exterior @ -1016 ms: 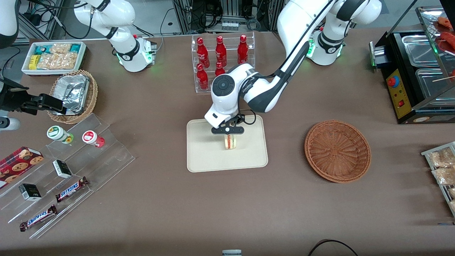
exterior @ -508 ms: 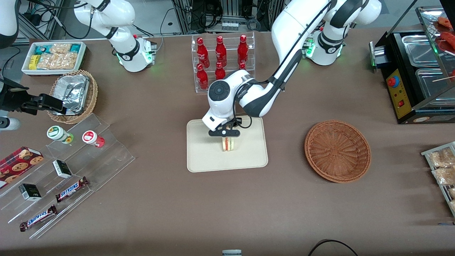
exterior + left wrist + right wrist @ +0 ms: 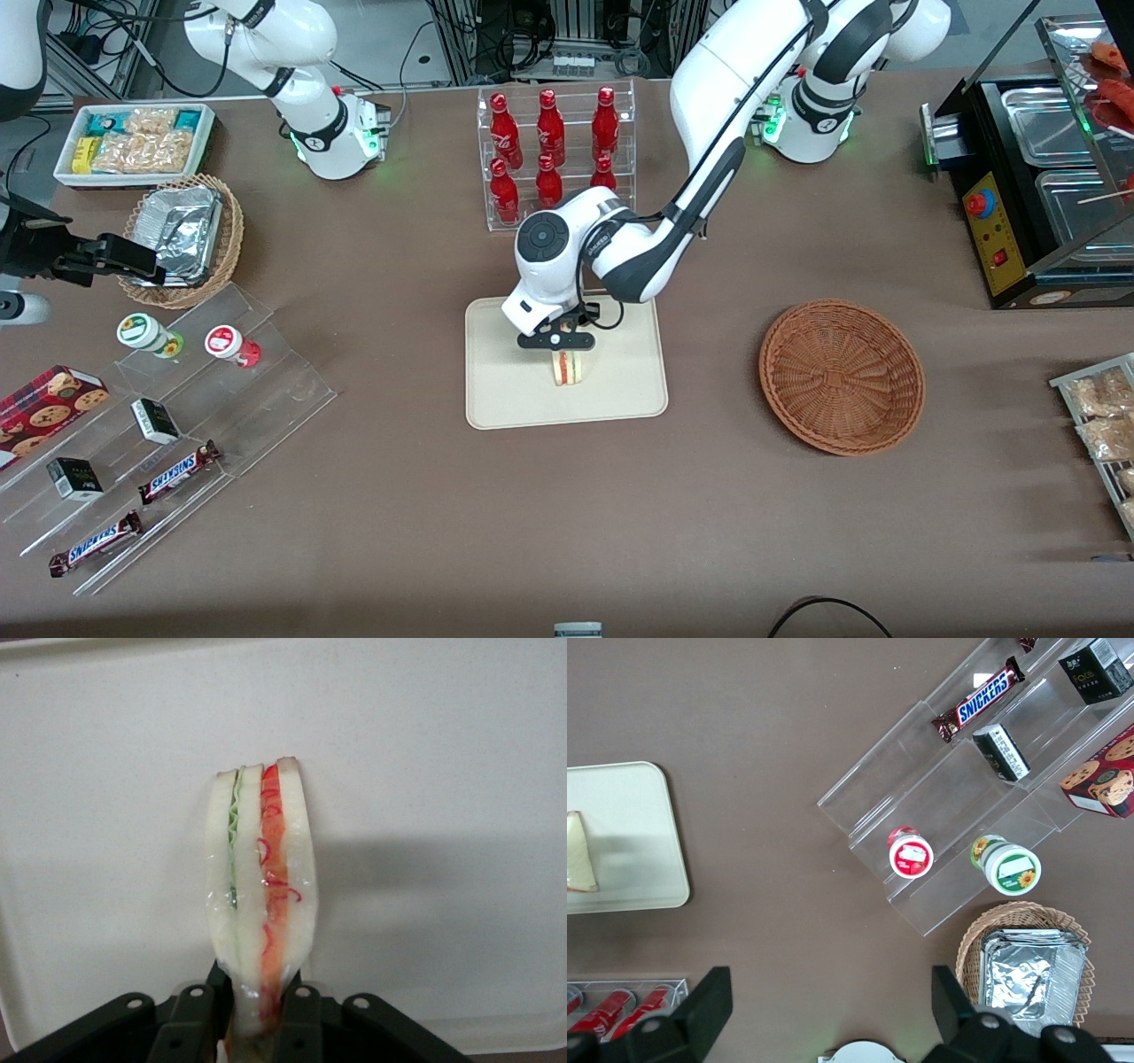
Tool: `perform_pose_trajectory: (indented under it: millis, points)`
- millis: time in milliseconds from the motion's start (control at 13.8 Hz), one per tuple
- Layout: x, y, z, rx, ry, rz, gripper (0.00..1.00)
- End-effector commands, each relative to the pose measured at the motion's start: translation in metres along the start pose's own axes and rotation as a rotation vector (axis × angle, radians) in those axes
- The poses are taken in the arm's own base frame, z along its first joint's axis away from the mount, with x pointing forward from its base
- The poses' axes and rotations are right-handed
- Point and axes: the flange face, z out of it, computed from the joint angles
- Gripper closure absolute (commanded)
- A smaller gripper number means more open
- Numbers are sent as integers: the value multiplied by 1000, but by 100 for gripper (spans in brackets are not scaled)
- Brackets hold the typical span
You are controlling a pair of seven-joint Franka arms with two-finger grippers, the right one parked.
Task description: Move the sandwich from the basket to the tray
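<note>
One pincer [image 3: 562, 347] clamped on wedge-shaped sandwich [image 3: 568, 368], over smooth cream tray [image 3: 514, 399]; woven basket [image 3: 842, 377] apart.

Pinched on edge in the gripper [image 3: 558, 341], sandwich [image 3: 568, 368] (red and green filling showing) over middle of cream tray [image 3: 505, 399]. Toward the working arm's end, reddish-brown wicker basket [image 3: 842, 376], sitting empty.

Claw [image 3: 562, 352] over tray [image 3: 505, 399]; bottle rack [image 3: 554, 151] near.
</note>
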Motion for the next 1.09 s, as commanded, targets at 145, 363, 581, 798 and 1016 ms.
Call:
perform_pose_trajectory:
  millis: [145,363,581,798,1016]
  points:
    - [4,-1,-51,11,42,-25,0]
    - [4,-20,-121,20,50,-57,0]
    - [30,-83,-187,28,47,-152,0]
    - [48,-152,-243,25,37,-242,0]
    - [51,-219,-291,45,34,-229,0]
